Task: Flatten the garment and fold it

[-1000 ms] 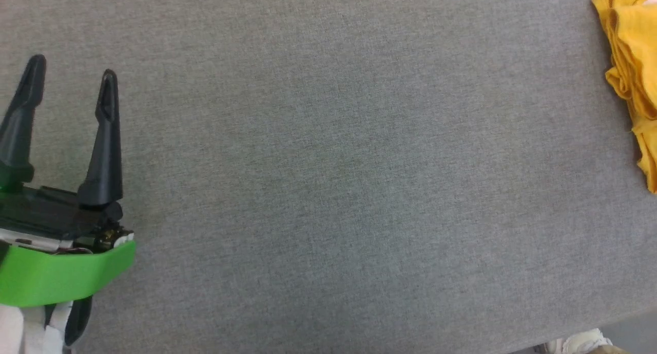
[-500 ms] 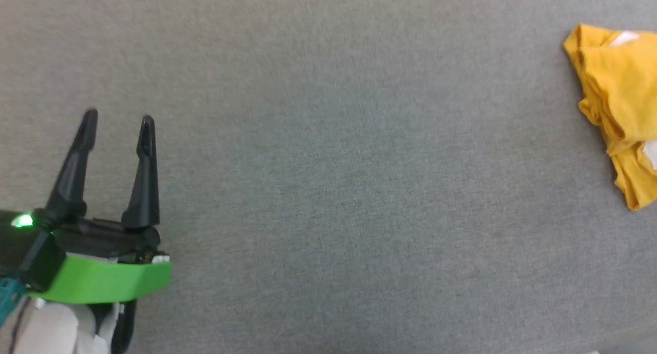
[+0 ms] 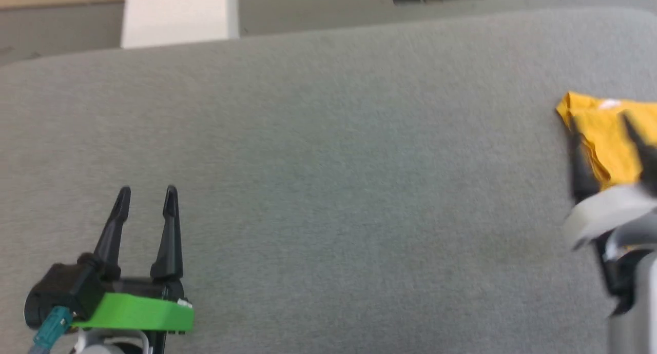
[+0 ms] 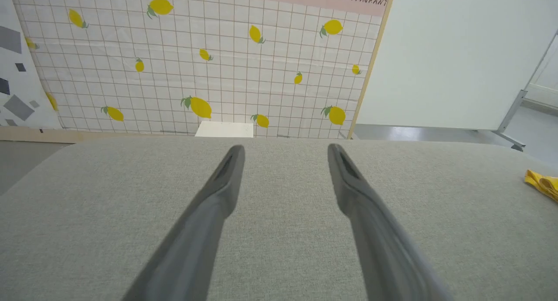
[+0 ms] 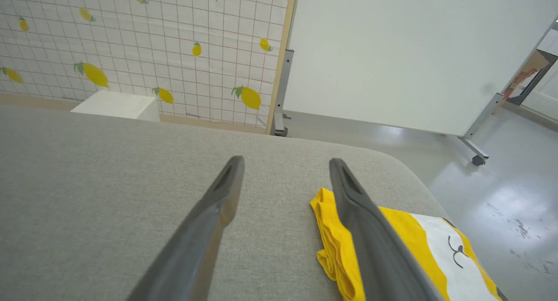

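left fingers: the left gripper is standing wide open with nothing between the tips, just hanging over bare table

right fingers: the right gripper is also gaping open and not gripping anything; it's looking blurry in the head view

shirt vs right fingers: in the right wrist view one finger is crossing over the shirt's bunched edge while the other is sitting over bare table. Can't tell if it's actually touching the cloth

shirt vs left fingers: well apart. From the left wrist only a yellow corner is peeking in at the far side

shirt: the shirt is lying folded in a layered bundle near the table's right end, by the rounded corner, with a white patch and some black lines showing

further out: a white box is sitting on the floor past the table's far edge, and a lemon-print wall is standing behind it
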Controlling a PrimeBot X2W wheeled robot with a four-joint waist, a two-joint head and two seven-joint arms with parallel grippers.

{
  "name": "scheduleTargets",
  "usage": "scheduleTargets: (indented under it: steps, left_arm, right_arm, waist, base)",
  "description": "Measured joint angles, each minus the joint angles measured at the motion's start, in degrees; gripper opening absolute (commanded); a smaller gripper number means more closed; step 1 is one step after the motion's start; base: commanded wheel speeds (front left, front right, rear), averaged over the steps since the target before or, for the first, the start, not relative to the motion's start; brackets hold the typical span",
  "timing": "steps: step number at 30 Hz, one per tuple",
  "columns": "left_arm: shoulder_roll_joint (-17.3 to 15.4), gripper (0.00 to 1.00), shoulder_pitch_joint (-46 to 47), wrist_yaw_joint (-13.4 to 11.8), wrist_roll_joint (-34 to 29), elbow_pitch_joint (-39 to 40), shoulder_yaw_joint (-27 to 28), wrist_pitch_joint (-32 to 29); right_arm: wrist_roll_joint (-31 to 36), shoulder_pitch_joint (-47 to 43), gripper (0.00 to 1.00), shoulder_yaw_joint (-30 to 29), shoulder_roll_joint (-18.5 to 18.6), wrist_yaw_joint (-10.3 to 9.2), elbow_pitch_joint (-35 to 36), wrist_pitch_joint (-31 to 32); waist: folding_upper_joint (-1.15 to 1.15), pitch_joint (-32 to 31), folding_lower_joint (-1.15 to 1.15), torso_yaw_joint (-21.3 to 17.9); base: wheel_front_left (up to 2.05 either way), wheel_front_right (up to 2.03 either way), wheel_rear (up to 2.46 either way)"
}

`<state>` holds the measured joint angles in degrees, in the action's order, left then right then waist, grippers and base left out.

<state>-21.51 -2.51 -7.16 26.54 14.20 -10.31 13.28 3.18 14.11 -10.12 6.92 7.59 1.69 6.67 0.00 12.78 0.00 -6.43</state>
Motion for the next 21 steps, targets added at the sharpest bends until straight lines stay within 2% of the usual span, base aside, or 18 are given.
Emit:
scheduleTargets:
  steps: [3, 10, 15, 21]
  left_arm:
    - [-0.03, 1.0, -1.1, -0.26, 0.0, -0.69, -0.08, -0.01]
    - [1.15, 1.0, -3.73, -1.6, -0.1, -2.0, -1.56, 0.0]
    - [2.02, 1.0, -6.25, -2.01, -0.04, -3.78, -2.07, 0.11]
    - [2.23, 1.0, -7.83, -2.03, -0.01, -5.34, -2.46, 0.53]
  right_arm:
    - [0.08, -3.85, 1.0, 1.98, -2.04, 0.0, 3.33, -0.65]
    - [-0.67, -12.73, 1.0, 7.11, -3.67, 0.0, 7.81, -1.68]
    - [-1.74, -17.18, 1.0, 7.57, -3.9, 0.0, 8.87, -3.35]
    - [-3.7, -21.41, 1.0, 5.48, -3.97, 0.0, 6.53, -7.5]
  waist:
    - [0.0, -2.29, 0.0, 1.24]
    - [0.0, -7.03, 0.0, 4.04]
    - [0.0, -9.83, 0.0, 5.57]
    - [0.0, -12.73, 0.0, 7.02]
  base:
    - [0.0, 0.0, 0.0]
    - [0.0, 0.0, 0.0]
    - [0.0, 0.0, 0.0]
    - [0.0, 0.0, 0.0]
